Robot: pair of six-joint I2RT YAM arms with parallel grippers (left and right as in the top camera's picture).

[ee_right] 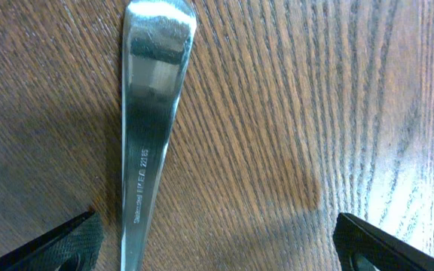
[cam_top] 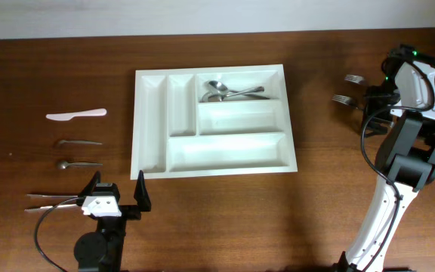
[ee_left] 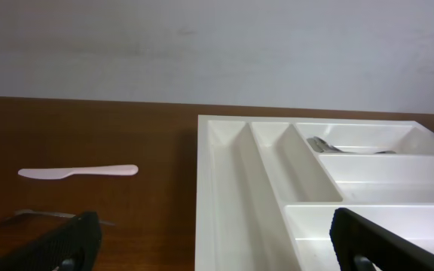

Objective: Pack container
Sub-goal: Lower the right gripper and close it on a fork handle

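Worktop [cam_top: 316,208] holds the container [cam_top: 151,113] at centre. Left hand [cam_top: 117,189], jaws apart, sits just below the container's lower-left corner; right hand [ee_right: 217,242], jaws apart, straddles a fork handle [ee_right: 151,135] well right of it. Spoons [cam_top: 229,91] lie in its top-right compartment, white knife [cam_top: 76,115] and other cutlery [cam_top: 80,141] left of it.

Dark brown wood-grain table [cam_top: 225,219]. The white container [cam_top: 151,121] lies flat near the centre. Left of it, well apart, is a column of loose cutlery. A white plastic knife [cam_top: 76,115] lies farthest back, then a thin metal utensil [cam_top: 80,141] of a type I cannot tell, then a metal spoon [cam_top: 76,163]. Near the front edge a pair of long metal pieces [cam_top: 47,197] lies side by side, partly covered. At far right are an upper fork [cam_top: 353,78] and a lower fork [cam_top: 343,99], tines pointing left and handles covered. Close up, one steel handle [ee_right: 151,113] lies flat on the grain.
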